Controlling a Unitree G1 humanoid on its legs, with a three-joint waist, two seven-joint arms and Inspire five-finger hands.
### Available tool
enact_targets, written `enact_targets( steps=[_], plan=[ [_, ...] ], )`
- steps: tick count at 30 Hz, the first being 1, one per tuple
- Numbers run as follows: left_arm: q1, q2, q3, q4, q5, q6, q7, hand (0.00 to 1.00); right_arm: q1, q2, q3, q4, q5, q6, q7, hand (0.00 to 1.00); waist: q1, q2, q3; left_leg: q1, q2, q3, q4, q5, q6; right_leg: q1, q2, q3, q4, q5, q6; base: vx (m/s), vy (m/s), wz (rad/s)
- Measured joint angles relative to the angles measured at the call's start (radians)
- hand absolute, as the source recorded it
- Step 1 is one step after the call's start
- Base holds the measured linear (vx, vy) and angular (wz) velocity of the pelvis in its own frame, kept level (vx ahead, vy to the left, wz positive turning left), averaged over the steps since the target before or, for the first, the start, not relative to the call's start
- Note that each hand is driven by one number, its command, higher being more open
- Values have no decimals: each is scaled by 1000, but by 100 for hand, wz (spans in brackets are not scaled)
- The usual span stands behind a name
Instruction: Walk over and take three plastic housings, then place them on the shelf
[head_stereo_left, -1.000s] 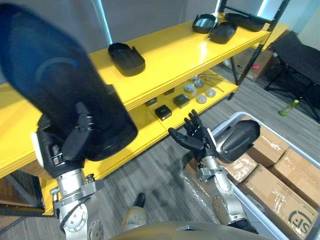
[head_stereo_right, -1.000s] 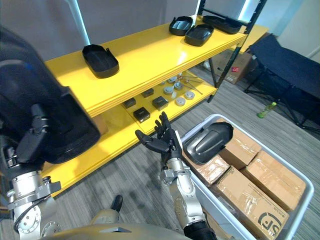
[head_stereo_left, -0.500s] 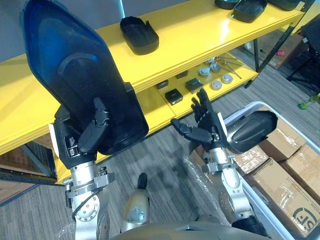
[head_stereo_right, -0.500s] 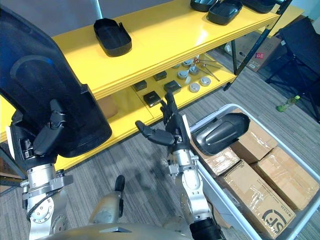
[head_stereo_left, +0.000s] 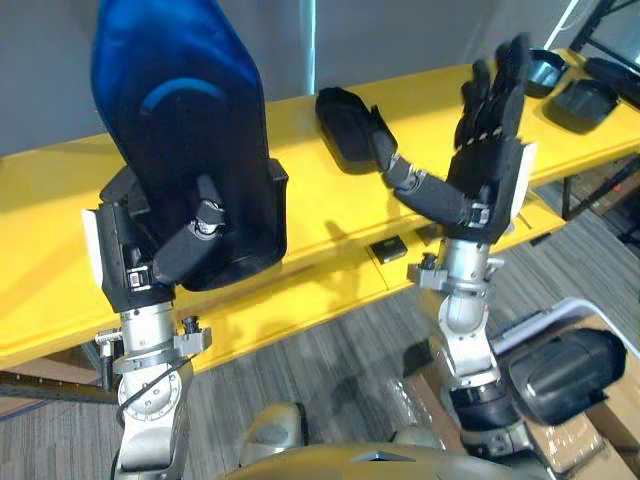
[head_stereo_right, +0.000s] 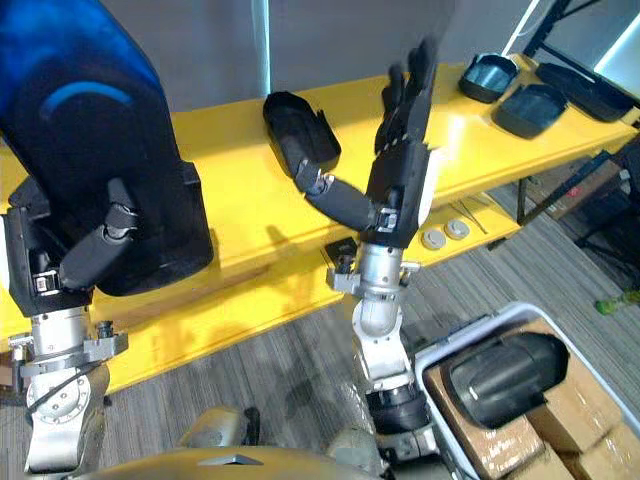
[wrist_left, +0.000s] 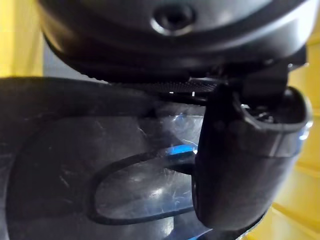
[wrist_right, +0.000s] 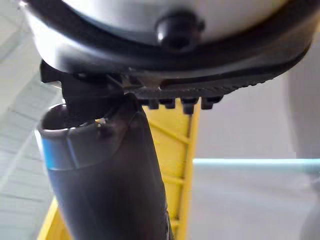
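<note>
Holding upright: the held housing (head_stereo_left: 185, 150) sits in the left hand (head_stereo_left: 165, 255), fingers and thumb (wrist_left: 240, 160) clamped round its lower end. It's up in front of the yellow shelf (head_stereo_left: 60, 200) top board, apparently clear of it.

Change vs a second ago: the view has swung to face the shelf, so that's the camera moving, not the parts. The real move is the right hand (head_stereo_left: 487, 165). It was low by the bin (head_stereo_right: 432, 352), now raised high at the shelf front, fingers straight and spread, holding nothing.

A placed housing (head_stereo_left: 345, 130) lies on the top board just behind that thumb, with more housings (head_stereo_right: 487, 77) at the far right end. A spare housing (head_stereo_left: 565, 365) lies in the bin on the boxes (head_stereo_right: 590, 430).

My read: carry done, placement next. The bare board left of the placed housing looks like the drop spot. Risk: big part gripped only at its base, may tip on release.
</note>
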Motion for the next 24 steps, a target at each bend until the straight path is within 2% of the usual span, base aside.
enact_targets(
  steps=[1, 2, 3, 4, 5, 6, 8, 9, 11, 12, 13, 14, 15, 16, 17, 20, 24],
  plan=[
    [-14, 0, -4, 5, 0, 0, 1, 0, -3, -15, -17, -18, 12, 3, 8, 100, -6, 0, -1, 9, -4, -19, -7, -1, -2, -23, 23, 34, -43, 6, 9, 397, -74, 106],
    [-23, 1, -8, 16, 0, -1, 5, 0, -3, -30, -48, -42, 26, 10, 28, 100, -23, 2, -3, 28, -11, -58, -20, -7, -12, -62, 52, 103, -103, 26, 35, 406, -126, 110],
    [-22, 1, -7, 37, 0, -1, 10, 0, 2, -34, -73, -56, 54, 24, 53, 100, -37, 0, -4, 53, -20, -88, -20, -22, -37, -83, 64, 134, -169, 69, 51, 345, -147, 108],
    [-17, 2, -6, 48, -1, 0, 11, 0, 5, -35, -82, -57, 65, 31, 61, 100, -42, -6, -8, 66, -26, -102, -17, -32, -52, -83, 62, 137, -216, 124, 31, 372, -229, 98],
    [-7, 10, -4, 52, -6, 13, 11, 0, 13, -35, -95, -57, 106, 45, 83, 100, -45, -40, -26, 81, -50, -115, -10, -59, -80, -83, 45, 128, -284, 306, 3, 358, -260, 86],
    [-2, -20, -12, 74, -8, 19, 6, 0, 19, -69, -115, -50, 145, 54, 106, 100, -38, 2, -49, 72, -11, -129, 20, -102, -85, -60, 60, 82, -278, 247, 8, 353, -257, 76],
    [4, -39, -12, 79, -13, 25, -7, 0, 33, -102, -141, -47, 179, 75, 130, 100, -39, 42, -69, 33, 47, -106, 55, -116, -98, -28, 97, 19, -332, 236, -8, 289, -215, 75],
    [-2, -43, -12, 81, -14, 29, -20, 0, 55, -106, -169, -46, 181, 88, 143, 100, -49, 48, -66, 24, 73, -64, 62, -102, -113, 1, 106, -20, -354, 231, -17, 241, -201, 83],
    [-7, -51, -13, 89, -13, 41, -44, 0, 88, -111, -191, -45, 213, 109, 150, 100, -52, 47, -65, 8, 90, 6, 121, -75, -129, 60, 105, -55, -402, 228, -22, 168, -130, 61],
    [-7, -51, -15, 95, -13, 41, -50, 0, 96, -111, -198, -45, 219, 112, 151, 100, -51, 43, -62, -2, 91, 29, 143, -76, -125, 84, 95, -63, -418, 228, -22, 153, -68, 52],
    [-9, -50, -23, 106, -14, 41, -60, 0, 110, -108, -209, -45, 218, 111, 151, 100, -51, 42, -62, -8, 102, 79, 134, -87, -103, 113, 81, -82, -434, 229, -22, 117, -31, 41],
    [-9, -51, -33, 108, -14, 41, -72, 0, 117, -109, -226, -45, 217, 111, 151, 100, -56, 46, -64, -10, 124, 117, 70, -73, -96, 121, 68, -94, -437, 229, -20, 108, 16, 35],
    [-10, -51, -37, 108, -14, 40, -75, 0, 117, -110, -231, -45, 217, 111, 151, 100, -57, 51, -66, -10, 136, 126, 24, -33, -92, 119, 66, -96, -438, 230, -18, 69, 54, 14],
    [-15, -51, -48, 108, -14, 40, -78, 0, 118, -109, -240, -47, 216, 111, 150, 100, -55, 76, -73, -6, 144, 119, -35, 40, -120, 115, 63, -92, -437, 228, 2, 53, 135, 2],
    [-16, -50, -53, 107, -14, 40, -81, 0, 126, -104, -242, -48, 219, 111, 152, 100, -63, 77, -74, 1, 130, 123, -62, 40, -120, 110, 53, -90, -440, 232, 15, 29, 183, 7],
    [-22, -44, -54, 107, -28, 54, -101, 0, 176, -76, -255, -51, 231, 111, 182, 100, -77, 48, -69, 13, 82, 131, -108, 57, -100, 98, 15, -79, -442, 246, 38, -1, 150, 4],
    [-26, -25, -44, 107, -99, 144, -158, 0, 220, -38, -263, -74, 326, 129, 223, 100, -87, 42, -67, 69, 50, 151, -151, 67, -89, 133, -11, -64, -455, 258, 56, -3, 97, -7]
  ],
)
